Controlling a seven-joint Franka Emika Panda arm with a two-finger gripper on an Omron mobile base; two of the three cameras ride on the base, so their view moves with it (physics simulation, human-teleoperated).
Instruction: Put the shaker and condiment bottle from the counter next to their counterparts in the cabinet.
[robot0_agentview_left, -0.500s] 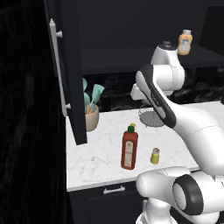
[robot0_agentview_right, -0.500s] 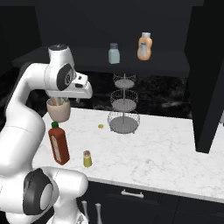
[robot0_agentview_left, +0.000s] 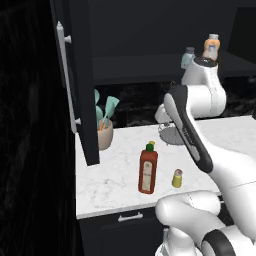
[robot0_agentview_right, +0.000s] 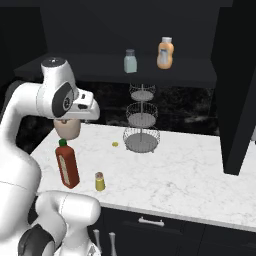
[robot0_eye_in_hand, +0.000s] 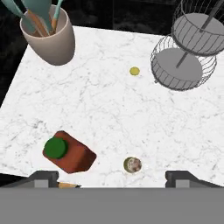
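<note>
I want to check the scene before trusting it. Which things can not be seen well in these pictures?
- Condiment bottle label: hand view looks down on the cap.
- Pale shaker in the cabinet: left base view, lower part behind the arm.
- Utensil cup: right base view, rim and utensils behind the arm's wrist.
- Small yellow disc on the counter: too small to identify.

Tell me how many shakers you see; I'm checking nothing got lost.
2. The yellow shaker stands on the counter right of the red bottle. The blue-grey shaker stands on the cabinet shelf left of the orange bottle. Others may be hidden deeper inside.
</note>
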